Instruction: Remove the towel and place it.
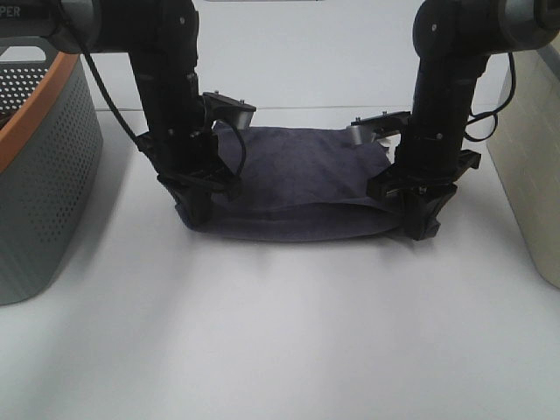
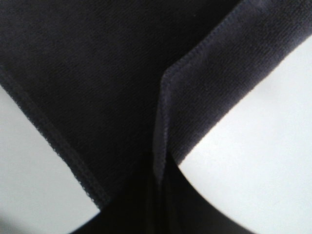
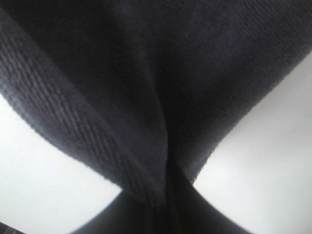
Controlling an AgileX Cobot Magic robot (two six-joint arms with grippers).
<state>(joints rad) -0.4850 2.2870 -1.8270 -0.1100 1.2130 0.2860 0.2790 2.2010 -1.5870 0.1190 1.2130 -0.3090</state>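
Pinched at both near corners by left gripper (image 1: 198, 214) and right gripper (image 1: 421, 229): towel (image 1: 297, 179), folded on white table (image 1: 280, 332). Fingertips buried in cloth. Grey basket (image 1: 44, 175) at 9 o'clock, cropped.

We read only "PER", dark letters cut off at the frame edge, on the basket (image 1: 44, 166) rim at ten o'clock.

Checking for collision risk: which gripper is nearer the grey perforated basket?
Left. The left gripper holds the towel on the side of the basket; the right gripper holds the towel's far end.
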